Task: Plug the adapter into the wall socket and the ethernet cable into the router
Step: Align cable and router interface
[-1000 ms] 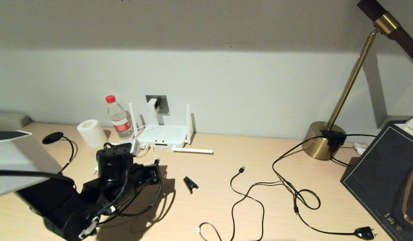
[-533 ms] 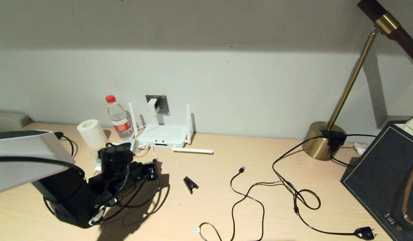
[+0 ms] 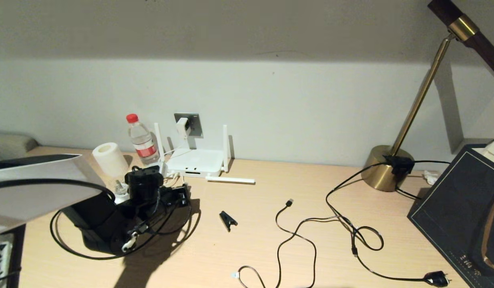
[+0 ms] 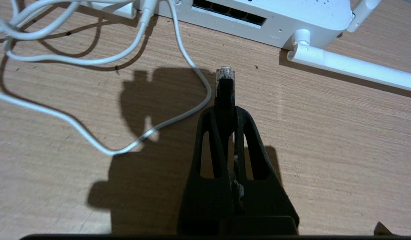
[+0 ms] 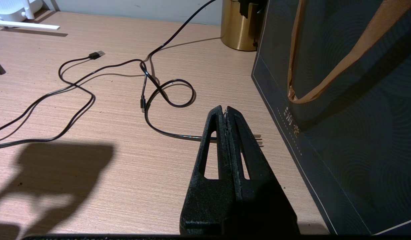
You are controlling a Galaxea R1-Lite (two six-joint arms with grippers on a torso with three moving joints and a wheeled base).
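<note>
The white router (image 3: pixel 195 162) sits against the wall. Above it the white adapter (image 3: pixel 182 126) sits in the grey wall socket (image 3: pixel 194 124). My left gripper (image 3: pixel 183 198) is just in front of the router and to its left. In the left wrist view it (image 4: pixel 225 111) is shut on the black ethernet cable, whose clear connector (image 4: pixel 224 72) sticks out past the fingertips. The connector points toward the router's port row (image 4: pixel 228 13), a short gap away. The cable loops back round my left arm (image 3: pixel 71 250). My right gripper (image 5: pixel 224 110) hangs shut and empty over the desk.
A water bottle (image 3: pixel 143 141) and a white roll (image 3: pixel 109 159) stand left of the router. White cords (image 4: pixel 92 60) lie by the ports. One antenna (image 3: pixel 231 180) lies flat. A black clip (image 3: pixel 227 220), a USB cable (image 3: pixel 289 232), a plugged cord (image 3: pixel 437 277), a brass lamp base (image 3: pixel 385 168) and a dark bag (image 3: pixel 459 204) lie to the right.
My left arm has moved forward and toward the router, carrying the ethernet cable. Its black loop now trails on the desk behind the arm. The right side is unchanged.
</note>
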